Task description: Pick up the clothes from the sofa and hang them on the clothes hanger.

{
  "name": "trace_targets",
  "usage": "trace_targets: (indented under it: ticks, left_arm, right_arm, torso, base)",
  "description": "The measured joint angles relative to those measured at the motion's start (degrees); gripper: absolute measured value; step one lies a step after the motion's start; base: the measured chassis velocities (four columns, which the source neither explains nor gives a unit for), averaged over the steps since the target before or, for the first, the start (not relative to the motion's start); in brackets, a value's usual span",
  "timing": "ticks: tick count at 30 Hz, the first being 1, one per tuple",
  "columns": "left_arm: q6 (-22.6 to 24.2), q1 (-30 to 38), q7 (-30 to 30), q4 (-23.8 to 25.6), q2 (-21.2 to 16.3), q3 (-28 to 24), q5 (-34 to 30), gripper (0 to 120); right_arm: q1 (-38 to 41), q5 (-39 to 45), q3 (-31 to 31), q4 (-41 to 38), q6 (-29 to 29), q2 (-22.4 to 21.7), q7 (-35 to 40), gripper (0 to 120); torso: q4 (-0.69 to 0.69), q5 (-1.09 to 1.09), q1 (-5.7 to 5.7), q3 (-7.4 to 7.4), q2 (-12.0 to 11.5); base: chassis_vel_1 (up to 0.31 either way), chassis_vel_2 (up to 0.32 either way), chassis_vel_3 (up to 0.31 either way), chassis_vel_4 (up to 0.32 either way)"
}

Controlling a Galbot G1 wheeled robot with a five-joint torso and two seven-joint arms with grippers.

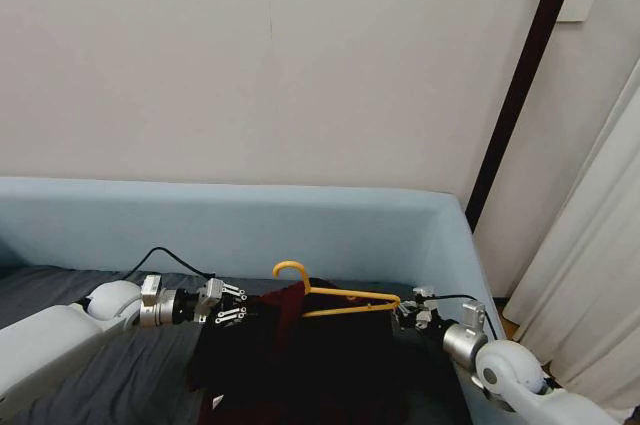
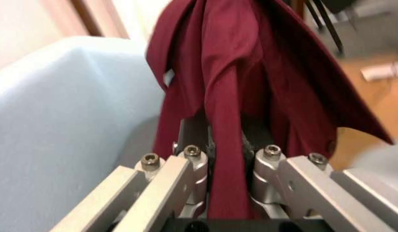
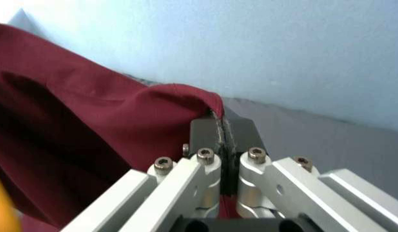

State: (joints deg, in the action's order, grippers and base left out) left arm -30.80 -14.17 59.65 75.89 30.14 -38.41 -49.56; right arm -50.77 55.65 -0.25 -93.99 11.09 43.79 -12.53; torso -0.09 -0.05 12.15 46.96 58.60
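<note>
- You had the left end effector (image 1: 232, 307) clenched on the dark red garment (image 1: 300, 360). In its wrist view, a fold of the cloth ran down between the 2 closed fingers (image 2: 192, 134).
- You had the right end effector (image 1: 405, 313) clenched too. Its wrist view showed an edge of the same garment pinched between the 2 pads (image 3: 208, 133).
- The garment was spread between the 2 end effectors over the dark grey seat of the light blue sofa (image 1: 300, 225), toward the sofa's right end and close to its back edge.
- A yellow hanger (image 1: 345, 295) sat at the top of the garment between the 2 end effectors. Its hook curled up toward the sofa's back, and 1 arm reached almost to the right end effector.
- You could not tell whether the hanger's arms sat inside the garment or only lay against it.
</note>
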Motion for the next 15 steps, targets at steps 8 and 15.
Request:
trace_targets:
  ticks: [8, 15]
  left_arm:
    - [-0.88, 1.33, -0.67, -1.86, 0.19, 0.06, 8.78, 7]
    - [-0.41, 2.58, -3.62, -3.38, 1.75, 0.2, 11.25, 7]
  right_arm:
    - [-0.29, -4.98, 0.08, -1.23, -2.55, -1.66, -0.95, 0]
    - [-2.28, -8.64, 1.62, -4.75, -4.26, -3.6, -1.26, 0]
  torso:
    - [0.04, 0.01, 0.0, 0.0, 0.0]
    - [0.0, 0.01, 0.0, 0.0, 0.0]
  base:
    - [0.0, 0.0, 0.0, 0.0]
    - [0.0, 0.0, 0.0, 0.0]
